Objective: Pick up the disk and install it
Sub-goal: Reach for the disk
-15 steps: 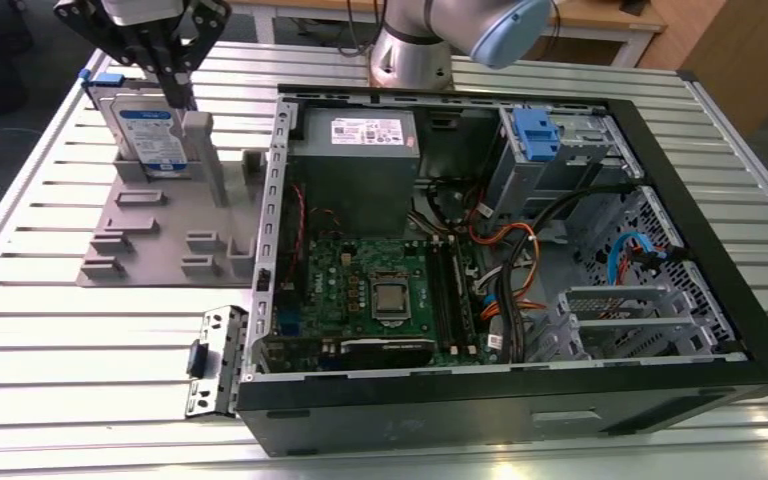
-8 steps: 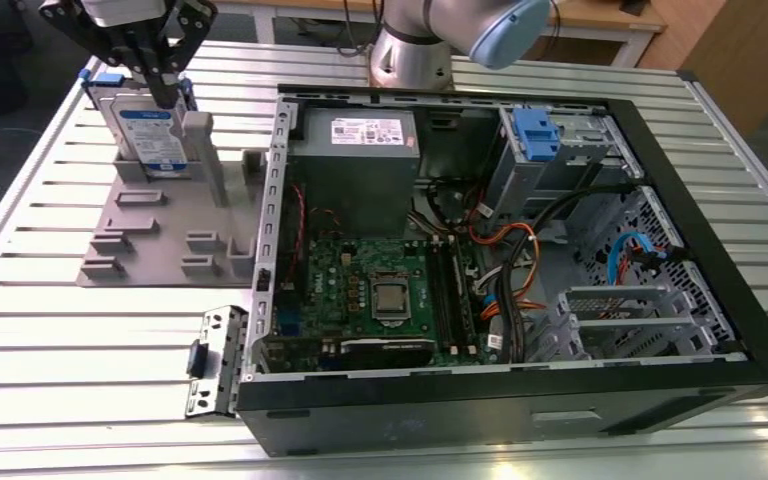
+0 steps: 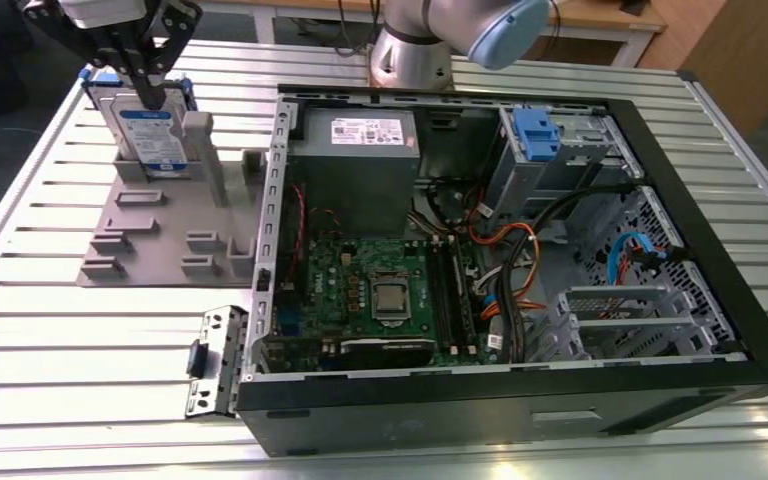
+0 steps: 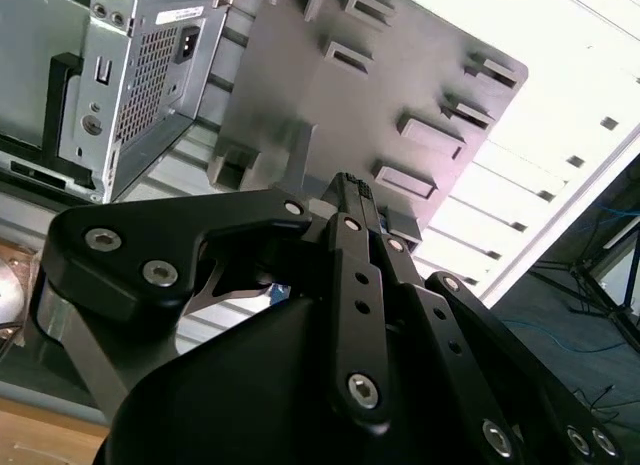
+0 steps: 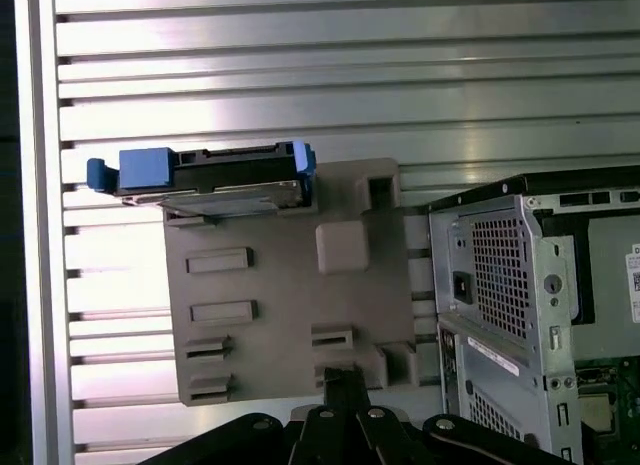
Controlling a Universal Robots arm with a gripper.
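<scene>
Exterior view: gripper [image 3: 152, 92] hangs over the disk [image 3: 148, 138], closed up and empty, disk standing on edge in the grey holder [image 3: 157, 245] on the surface [image 3: 37, 335]; likely hazard, coming down unopened it would strike the disk's top edge and topple it.

We can read no text anywhere. In the upper left of the exterior view, the disk [image 3: 153, 138] carries a white-and-blue label whose print is too small for us. Near the upper middle, the white sticker [image 3: 373, 131] on the grey power supply box [image 3: 357, 185] shows only dark marks. In the second wrist view, a small white sticker [image 4: 183, 14] beside the power socket [image 4: 186, 47] is equally unreadable.
</scene>
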